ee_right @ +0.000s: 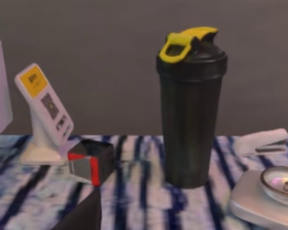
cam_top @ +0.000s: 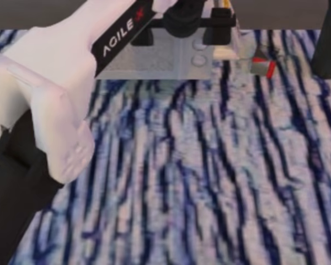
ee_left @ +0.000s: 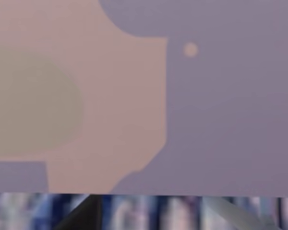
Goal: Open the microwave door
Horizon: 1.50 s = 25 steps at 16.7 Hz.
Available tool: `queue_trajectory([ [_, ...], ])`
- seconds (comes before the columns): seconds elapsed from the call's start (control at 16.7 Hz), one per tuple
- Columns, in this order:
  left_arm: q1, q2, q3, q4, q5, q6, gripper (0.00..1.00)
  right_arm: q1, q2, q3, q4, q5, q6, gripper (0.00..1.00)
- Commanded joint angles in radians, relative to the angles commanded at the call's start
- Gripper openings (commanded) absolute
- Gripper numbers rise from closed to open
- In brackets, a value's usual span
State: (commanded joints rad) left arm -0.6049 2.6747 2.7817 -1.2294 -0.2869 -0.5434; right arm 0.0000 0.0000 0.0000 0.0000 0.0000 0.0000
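The small light grey boxy microwave (cam_top: 171, 55) sat at the table's far edge, long side running left-right, door facing the near side. The left gripper (cam_top: 190, 25) hung over it; I could not tell its grip. "AGILE X" showed on the left arm (cam_top: 71, 72).

Left arm (cam_top: 71, 72) carried white lettering on a black strip, reading roughly "AGILE" followed by a red X mark; the letters ran slanted in the top view. White sign stand (ee_right: 43, 112) in the right wrist view bore a yellow patch and a dark square like a QR code, plus small dark marks; none of it was legible. No other text could be read.
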Motion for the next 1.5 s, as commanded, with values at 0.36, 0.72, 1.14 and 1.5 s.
queue_trajectory([
  [0.36,0.000,0.000,0.000,0.000,0.000,0.000,0.55,0.000,0.000,0.000,0.000,0.000,0.000,1.00],
  [0.72,0.000,0.000,0.000,0.000,0.000,0.000,0.10,0.000,0.000,0.000,0.000,0.000,0.000,1.00],
  [1.14,0.000,0.000,0.000,0.000,0.000,0.000,0.00,0.000,0.000,0.000,0.000,0.000,0.000,1.00],
  [1.5,-0.024,-0.048,-0.091,0.019,0.003,-0.005,0.00,0.000,0.000,0.000,0.000,0.000,0.000,1.00],
])
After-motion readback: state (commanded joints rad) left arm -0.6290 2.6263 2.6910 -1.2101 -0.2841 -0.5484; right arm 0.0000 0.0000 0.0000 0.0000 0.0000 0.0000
